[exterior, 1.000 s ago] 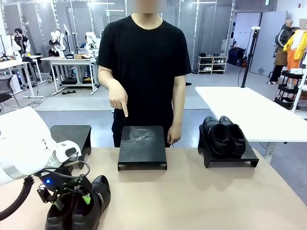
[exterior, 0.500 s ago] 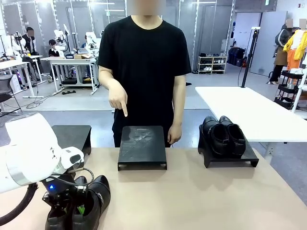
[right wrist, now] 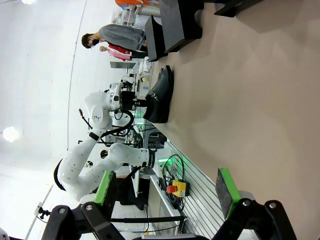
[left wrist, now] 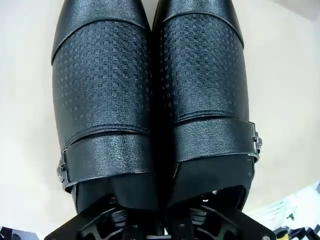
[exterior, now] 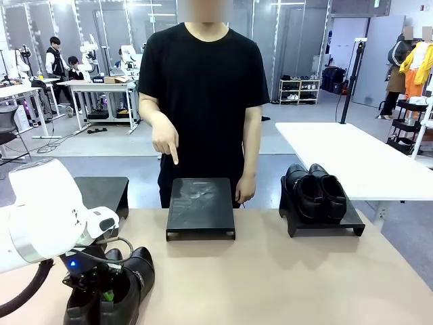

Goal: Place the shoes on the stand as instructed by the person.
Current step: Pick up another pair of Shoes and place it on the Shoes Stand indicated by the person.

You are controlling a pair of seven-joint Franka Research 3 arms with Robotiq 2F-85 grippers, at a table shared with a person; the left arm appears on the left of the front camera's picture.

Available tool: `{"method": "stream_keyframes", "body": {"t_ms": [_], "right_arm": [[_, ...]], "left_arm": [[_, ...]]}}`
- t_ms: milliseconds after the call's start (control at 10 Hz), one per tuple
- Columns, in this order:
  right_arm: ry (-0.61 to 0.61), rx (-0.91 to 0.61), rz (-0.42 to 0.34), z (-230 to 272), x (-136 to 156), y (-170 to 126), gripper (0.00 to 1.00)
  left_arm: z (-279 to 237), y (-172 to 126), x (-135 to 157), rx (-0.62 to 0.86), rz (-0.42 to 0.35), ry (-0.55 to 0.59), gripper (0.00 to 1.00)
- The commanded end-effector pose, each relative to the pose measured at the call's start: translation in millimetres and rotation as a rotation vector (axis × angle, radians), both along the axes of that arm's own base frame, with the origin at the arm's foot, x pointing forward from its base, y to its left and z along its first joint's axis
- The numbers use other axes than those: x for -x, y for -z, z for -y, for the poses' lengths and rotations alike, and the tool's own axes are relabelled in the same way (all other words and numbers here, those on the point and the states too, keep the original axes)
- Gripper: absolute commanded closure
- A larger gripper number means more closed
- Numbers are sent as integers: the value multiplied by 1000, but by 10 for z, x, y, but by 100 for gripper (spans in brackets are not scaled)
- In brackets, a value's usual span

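Change since earlier frame: the left gripper (exterior: pixel 101 292) has come down from above the near pair of shoes (exterior: pixel 141 269) into their openings, and its fingers have drawn together.
Front view, task item: the near pair lies side by side on the table (exterior: pixel 284 284) at the robot's left, toes pointing toward the person.
Front view, instruction: the person's hand (exterior: pixel 166 141) points down at the empty middle stand (exterior: pixel 201 206).
Front view, remainder: the far pair of shoes (exterior: pixel 314 191) sits on the right stand (exterior: pixel 352 220).
Left wrist view, grip: the left gripper (left wrist: pixel 161 222) has one finger inside each shoe of the near pair (left wrist: pixel 100 90), pinching the two adjoining inner walls. The pads are hidden by leather.
Right wrist view, effector: the right gripper (right wrist: pixel 165 192) is spread wide with nothing between its fingers.
Handling, judged: glossy uppers are probably slippery and the collars pliant over stiff soles. The weight is moderate and toe-heavy, so the pair may droop or swivel. The joined inner collar walls are the soundest hold.
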State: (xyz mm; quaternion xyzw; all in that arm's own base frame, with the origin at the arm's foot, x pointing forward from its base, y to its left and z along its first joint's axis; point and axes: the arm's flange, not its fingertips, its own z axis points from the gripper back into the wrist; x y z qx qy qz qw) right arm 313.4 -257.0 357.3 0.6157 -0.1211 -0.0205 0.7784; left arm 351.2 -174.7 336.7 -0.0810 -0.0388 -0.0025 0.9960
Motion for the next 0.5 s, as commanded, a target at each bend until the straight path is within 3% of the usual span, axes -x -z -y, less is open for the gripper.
{"method": "stream_keyframes", "body": {"t_ms": [0,400], "right_arm": [[-11,4,2,-15,39,-17,0],[-11,4,2,-15,39,-17,0]], "left_arm": [[-2,-145,5,-14,9,-37,100],[-225,-916,103,79,86,4,100]]}}
